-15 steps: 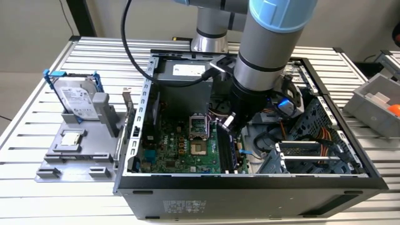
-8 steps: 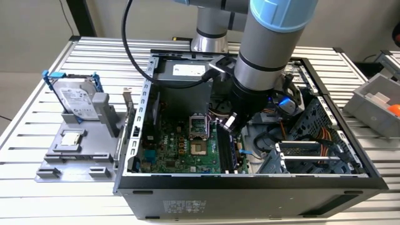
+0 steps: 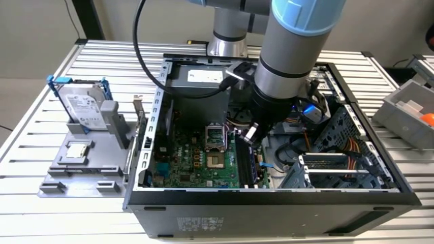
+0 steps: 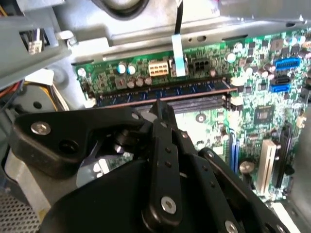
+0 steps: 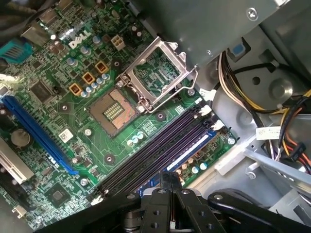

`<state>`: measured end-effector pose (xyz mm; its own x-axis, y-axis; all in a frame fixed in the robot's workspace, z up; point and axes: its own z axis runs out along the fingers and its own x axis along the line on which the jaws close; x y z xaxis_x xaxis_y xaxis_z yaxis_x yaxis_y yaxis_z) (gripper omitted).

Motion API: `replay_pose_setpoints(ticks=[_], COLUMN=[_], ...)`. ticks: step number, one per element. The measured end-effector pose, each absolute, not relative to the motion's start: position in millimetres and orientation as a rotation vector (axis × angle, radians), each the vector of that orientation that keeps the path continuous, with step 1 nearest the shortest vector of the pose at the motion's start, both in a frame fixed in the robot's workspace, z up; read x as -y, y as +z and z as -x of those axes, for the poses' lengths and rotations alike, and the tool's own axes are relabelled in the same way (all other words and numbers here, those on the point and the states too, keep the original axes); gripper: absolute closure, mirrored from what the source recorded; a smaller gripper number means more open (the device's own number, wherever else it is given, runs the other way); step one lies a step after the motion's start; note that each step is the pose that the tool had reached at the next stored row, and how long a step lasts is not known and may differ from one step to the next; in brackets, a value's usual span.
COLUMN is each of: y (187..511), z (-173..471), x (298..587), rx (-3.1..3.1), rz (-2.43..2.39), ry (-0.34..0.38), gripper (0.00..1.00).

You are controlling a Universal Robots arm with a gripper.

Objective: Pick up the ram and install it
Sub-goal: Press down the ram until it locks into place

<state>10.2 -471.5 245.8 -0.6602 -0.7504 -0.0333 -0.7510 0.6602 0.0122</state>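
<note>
The ram (image 4: 165, 90), a long dark stick with a row of chips, stands on edge in one of the black motherboard slots (image 5: 155, 153) at the board's rim; its top edge (image 5: 188, 151) gleams pale in the first wrist view. My gripper (image 3: 248, 136) is down inside the open computer case (image 3: 271, 195), just above the slots. In both wrist views its black fingers (image 4: 159, 114) meet at the tip (image 5: 168, 177), shut with nothing seen between them. The tip hangs over the slot beside the ram; I cannot tell whether it touches.
The open processor socket (image 5: 112, 110) and its raised metal frame (image 5: 158, 73) lie beside the slots. Cable bundles (image 5: 286, 131) and the drive cage (image 3: 332, 165) crowd the right side. On a grey stand outside the case sit a hard drive in a blue frame (image 3: 85, 104) and a square chip (image 3: 76, 150).
</note>
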Motion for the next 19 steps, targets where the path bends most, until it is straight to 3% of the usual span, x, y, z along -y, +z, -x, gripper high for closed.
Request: replay_pose_setpoints(ticks=[19], y=[245.8], z=[-11.4], x=[471.5], rx=[-2.777], rz=[1.416], ry=[0.041], gripper=[1.00])
